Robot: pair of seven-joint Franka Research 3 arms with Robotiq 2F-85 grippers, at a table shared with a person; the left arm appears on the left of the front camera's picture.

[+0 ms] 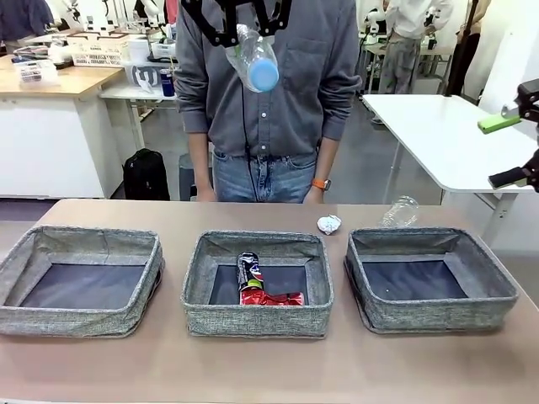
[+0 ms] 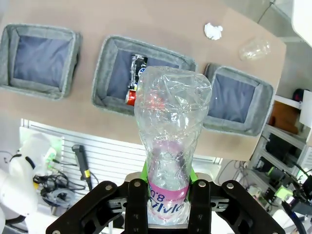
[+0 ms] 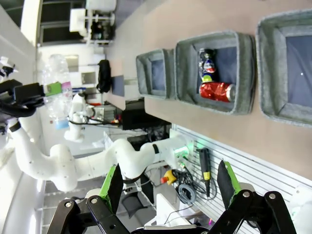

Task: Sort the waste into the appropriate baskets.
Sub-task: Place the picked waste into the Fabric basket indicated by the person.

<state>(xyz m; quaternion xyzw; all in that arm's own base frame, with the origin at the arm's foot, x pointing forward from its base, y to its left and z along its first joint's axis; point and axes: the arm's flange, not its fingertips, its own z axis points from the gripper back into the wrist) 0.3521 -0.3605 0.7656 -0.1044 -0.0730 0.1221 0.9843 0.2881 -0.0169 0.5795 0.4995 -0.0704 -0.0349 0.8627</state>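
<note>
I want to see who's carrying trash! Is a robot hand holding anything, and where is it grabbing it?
The left gripper holds a clear plastic bottle, pinched at its labelled part. The right gripper is open, holding nothing.

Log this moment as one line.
left hand: shut on clear plastic bottle, raised | right hand: open, empty | middle basket: red can, dark printed can | table: foil ball, second bottle

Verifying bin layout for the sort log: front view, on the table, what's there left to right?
Basket row: left basket → middle basket, holding a dark printed can and a crushed red can → right basket. Loose behind them: foil ball → clear bottle.
</note>
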